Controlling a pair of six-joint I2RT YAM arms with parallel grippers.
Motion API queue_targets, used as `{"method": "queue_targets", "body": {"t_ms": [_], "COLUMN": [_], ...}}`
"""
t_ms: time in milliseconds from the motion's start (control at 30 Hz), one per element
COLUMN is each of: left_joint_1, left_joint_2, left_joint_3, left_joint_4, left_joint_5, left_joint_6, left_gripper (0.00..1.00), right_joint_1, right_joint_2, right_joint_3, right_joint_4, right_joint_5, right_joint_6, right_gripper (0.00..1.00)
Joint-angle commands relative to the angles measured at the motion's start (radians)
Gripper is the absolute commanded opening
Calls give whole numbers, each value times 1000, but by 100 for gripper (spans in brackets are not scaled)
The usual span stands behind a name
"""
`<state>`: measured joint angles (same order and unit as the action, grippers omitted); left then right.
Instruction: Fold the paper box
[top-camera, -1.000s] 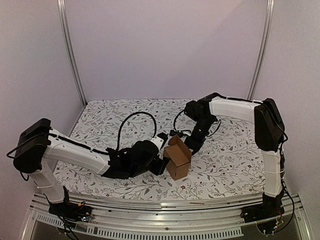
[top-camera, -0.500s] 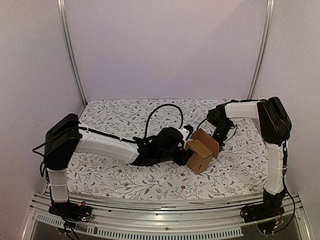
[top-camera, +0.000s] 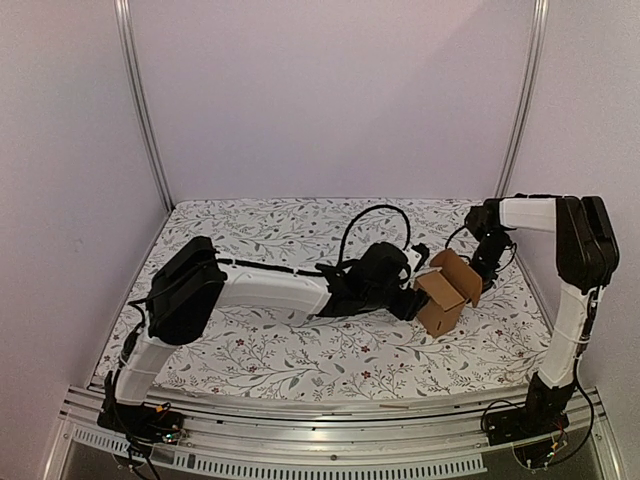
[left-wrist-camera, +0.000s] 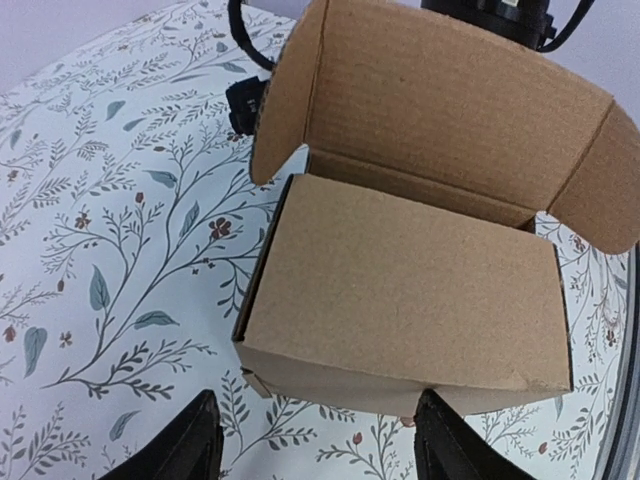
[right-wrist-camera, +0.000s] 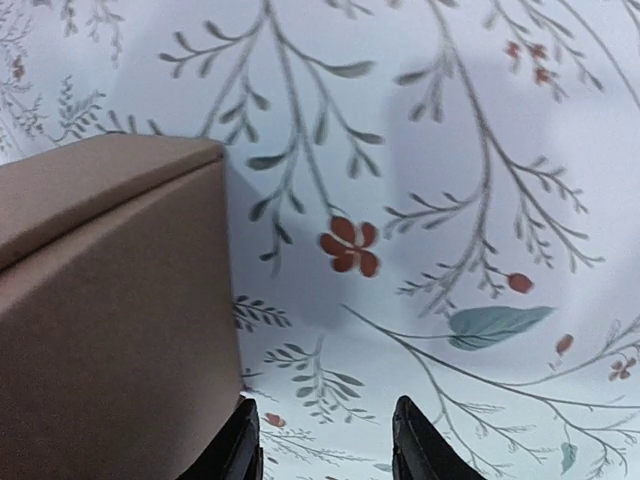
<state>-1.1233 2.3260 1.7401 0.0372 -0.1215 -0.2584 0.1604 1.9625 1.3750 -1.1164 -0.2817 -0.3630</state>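
Plain brown paper box (left-wrist-camera: 400, 290), body formed, lid (left-wrist-camera: 440, 110) standing open

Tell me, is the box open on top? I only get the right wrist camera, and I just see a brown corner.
Observer: Yes. The paper box has its lid flap standing up, so the top is open.
Operator: Is the other claw grabbing it?
Observer: No. The left claw is open and sits just in front of the box, not clamped on it.
Operator: Where is the box?
Observer: From above, it sits toward the right side of the table, between the two arms.
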Motion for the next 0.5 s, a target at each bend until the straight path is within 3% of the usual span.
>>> {"method": "queue_targets", "body": {"t_ms": [0, 200, 467], "left_joint_1": [33, 33, 38], "left_joint_2": [74, 139, 151], "left_joint_3": [101, 207, 214], "left_joint_4": [-15, -9, 10], "left_joint_5": [72, 114, 144], "left_joint_6": [-22, -45, -53], "left_gripper": [65, 65, 66], "right_joint_1": [-97, -206, -151], "right_joint_2": [25, 15, -67], "right_joint_3": [1, -22, -82], "right_joint_4": [33, 47, 20], "right_joint_5": [169, 172, 58], "right_joint_6": [-23, -84, -89], "right_gripper": [43, 43, 44]}}
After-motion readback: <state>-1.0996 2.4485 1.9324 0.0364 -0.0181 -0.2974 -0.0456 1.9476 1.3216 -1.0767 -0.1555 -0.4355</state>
